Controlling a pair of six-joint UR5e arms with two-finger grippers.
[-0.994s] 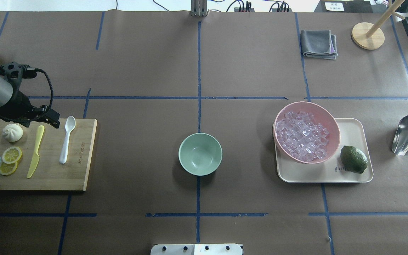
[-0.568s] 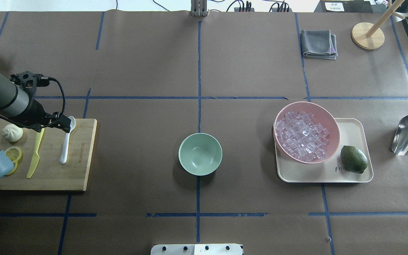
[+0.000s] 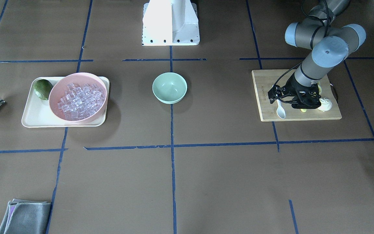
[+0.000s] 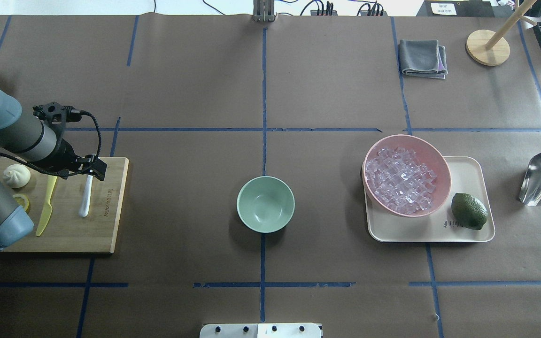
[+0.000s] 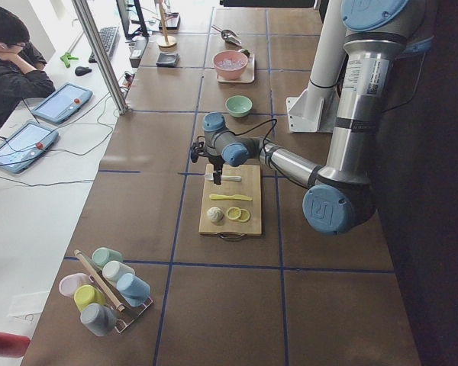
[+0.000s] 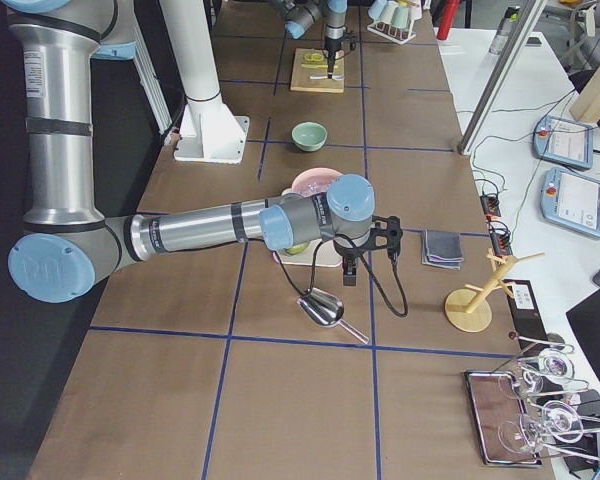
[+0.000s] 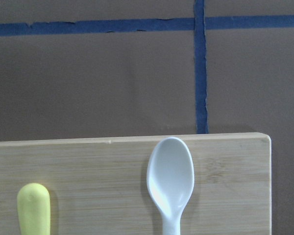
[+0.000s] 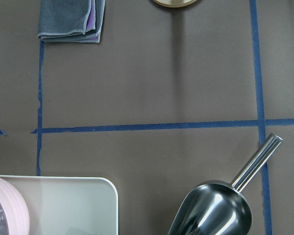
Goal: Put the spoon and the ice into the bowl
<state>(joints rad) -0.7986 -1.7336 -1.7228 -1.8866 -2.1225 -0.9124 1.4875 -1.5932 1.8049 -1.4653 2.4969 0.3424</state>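
The white spoon (image 4: pixel 84 199) lies on the wooden cutting board (image 4: pixel 106 225) at the table's left, scoop toward the far side. My left gripper (image 4: pixel 96 170) hovers over the scoop and hides it from overhead. The scoop shows in the left wrist view (image 7: pixel 170 178) and the front view (image 3: pixel 280 112). No fingertips show, so I cannot tell its state. The mint-green bowl (image 4: pixel 265 204) stands empty at the centre. Ice cubes (image 4: pixel 399 180) fill the pink bowl (image 4: pixel 444 164). My right gripper (image 6: pixel 348 275) hangs open above the metal scoop (image 6: pixel 322 308).
A yellow-green knife (image 4: pixel 47 202), a white bun (image 4: pixel 17 175) and two lemon slices (image 4: pixel 20 201) share the board. The pink bowl and an avocado (image 4: pixel 469 211) sit on a cream tray (image 4: pixel 467 234). A grey cloth (image 4: pixel 423 57) and a wooden stand (image 4: pixel 488 47) are at the far right.
My left arm has come down over the board. Its gripper went from beside the knife's handle end to over the spoon's scoop. My right gripper has moved too. Nothing else has.
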